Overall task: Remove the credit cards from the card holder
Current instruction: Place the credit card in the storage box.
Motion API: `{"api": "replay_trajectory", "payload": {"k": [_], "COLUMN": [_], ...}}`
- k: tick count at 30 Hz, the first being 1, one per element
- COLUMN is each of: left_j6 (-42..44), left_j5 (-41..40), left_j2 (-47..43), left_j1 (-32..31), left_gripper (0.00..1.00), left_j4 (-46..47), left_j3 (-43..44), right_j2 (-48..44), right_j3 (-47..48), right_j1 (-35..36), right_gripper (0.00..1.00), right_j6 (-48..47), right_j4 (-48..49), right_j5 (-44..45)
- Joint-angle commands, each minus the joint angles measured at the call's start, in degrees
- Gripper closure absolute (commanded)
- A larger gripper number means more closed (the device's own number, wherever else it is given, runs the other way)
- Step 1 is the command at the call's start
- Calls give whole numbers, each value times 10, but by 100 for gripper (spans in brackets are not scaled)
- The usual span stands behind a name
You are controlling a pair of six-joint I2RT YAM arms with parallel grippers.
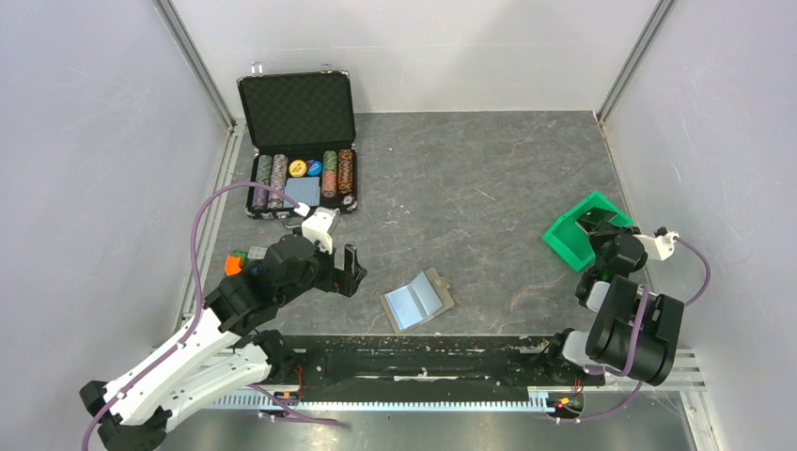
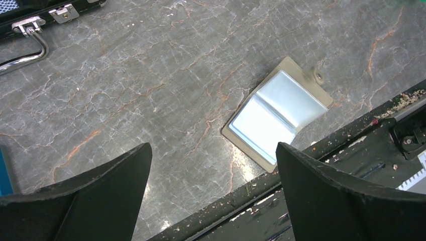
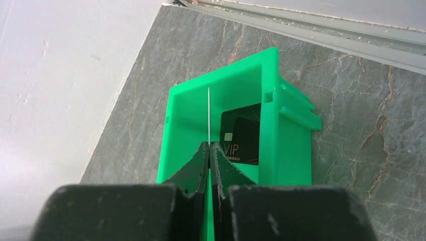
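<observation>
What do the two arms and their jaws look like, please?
The left arm has white lower links and black joints; the right arm is mostly black. A purple cable loops along each. The left gripper and right gripper have matte black, tapering jaws.

The wallet (image 2: 277, 113) is tan with two pale-blue panels. The table (image 1: 489, 178) under it is grey with orange and white veins. Right of the wallet, the bin (image 3: 191, 115) is green, and the VIP card (image 3: 241, 133) in it is black with gold letters. The black right gripper (image 3: 209, 146) pinches a thin card (image 3: 208, 115) with a white edge. Up and left of the wallet, the case (image 1: 296, 108) is black.
</observation>
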Motion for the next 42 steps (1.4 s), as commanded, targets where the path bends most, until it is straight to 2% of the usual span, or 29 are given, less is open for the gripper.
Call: {"api": "replay_trajectory", "payload": {"k": [1, 18, 26, 33, 42], "left_j6": [30, 33, 34, 34, 33], "left_j5": [4, 14, 14, 14, 12], "left_j2": [0, 0, 2, 3, 1], "left_j1": [-1, -1, -1, -2, -2], "left_gripper": [0, 0, 0, 0, 0], "left_j4": [6, 9, 9, 9, 9], "left_j3": [2, 2, 2, 2, 1], "right_j2": [-2, 39, 33, 19, 35], "right_j3": [24, 45, 55, 81, 104], "right_j1": [9, 50, 52, 52, 52], "right_gripper": [100, 100, 85, 80, 93], "right_j6": [-42, -47, -47, -67, -72], "right_j4": [-30, -22, -47, -101, -133], "right_j5": [37, 89, 100, 112, 100]}}
